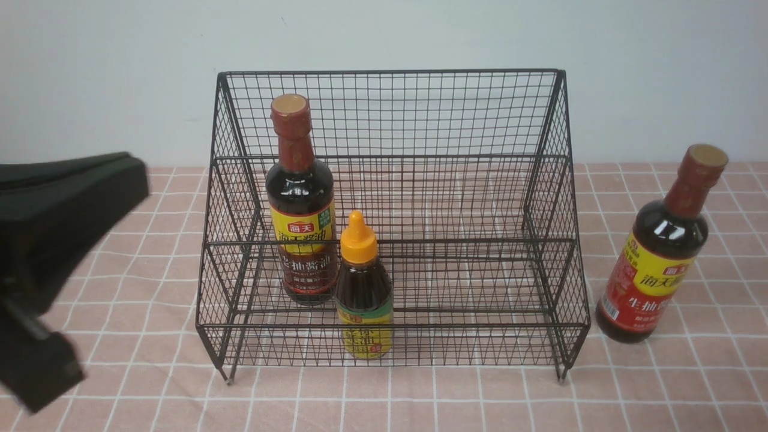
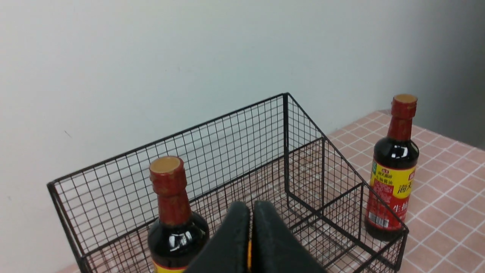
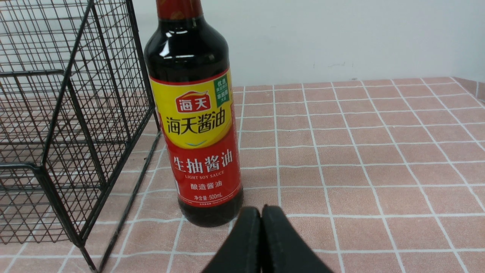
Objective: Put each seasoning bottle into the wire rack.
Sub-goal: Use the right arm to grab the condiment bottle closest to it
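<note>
Fingers of left gripper pressed together, empty; right gripper same. Wire rack has one tall bottle on its back tier. Red-label tall bottle stands outside, just beside the rack's right side. Short bottle sits on the front tier. The outside bottle looks full, heavy and slick: grip the body, not the neck. Right wrist view shows its base; only front view shows the short bottle clearly

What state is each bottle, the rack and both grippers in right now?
wire rack: upright, holding two bottles.
brown-label tall bottle: upright, back tier.
short orange-capped bottle: upright, front tier.
red-label tall bottle: standing on the tablecloth, outside the rack.
left gripper: shut, empty.
right gripper: shut, empty.
</note>
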Controlling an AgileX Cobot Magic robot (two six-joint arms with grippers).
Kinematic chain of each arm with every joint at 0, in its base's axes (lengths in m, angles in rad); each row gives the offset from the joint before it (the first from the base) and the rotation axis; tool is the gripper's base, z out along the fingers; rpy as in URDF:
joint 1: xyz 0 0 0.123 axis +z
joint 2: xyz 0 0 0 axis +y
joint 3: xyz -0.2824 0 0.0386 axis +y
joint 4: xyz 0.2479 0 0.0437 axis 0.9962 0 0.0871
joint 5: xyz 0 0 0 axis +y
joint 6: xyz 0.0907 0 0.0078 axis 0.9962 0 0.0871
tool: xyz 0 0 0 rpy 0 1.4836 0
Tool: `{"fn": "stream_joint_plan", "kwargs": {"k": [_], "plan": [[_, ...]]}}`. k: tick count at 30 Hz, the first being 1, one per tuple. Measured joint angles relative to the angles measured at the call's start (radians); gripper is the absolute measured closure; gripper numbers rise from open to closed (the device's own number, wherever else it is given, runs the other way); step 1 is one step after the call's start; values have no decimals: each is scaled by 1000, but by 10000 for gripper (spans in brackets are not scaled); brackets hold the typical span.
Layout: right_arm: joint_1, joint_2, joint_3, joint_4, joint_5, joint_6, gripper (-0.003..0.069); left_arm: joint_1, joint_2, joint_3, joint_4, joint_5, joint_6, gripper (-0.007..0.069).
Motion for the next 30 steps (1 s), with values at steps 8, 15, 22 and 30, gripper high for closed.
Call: {"fn": "stream_joint_plan", "kwargs": {"k": [8, 15, 22, 30], "plan": [[0, 0, 0, 0, 0, 0, 673, 0, -88, 0, 0, 5, -3, 631], [0, 0, 0, 0, 0, 0, 673, 7, -161, 7, 47, 134, -5, 631], [0, 0, 0, 0, 0, 0, 673, 241, -337, 230, -13, 201, 17, 631], [0, 0, 0, 0, 0, 0, 673, 502, -544, 567, -63, 145, 114, 631]]}}
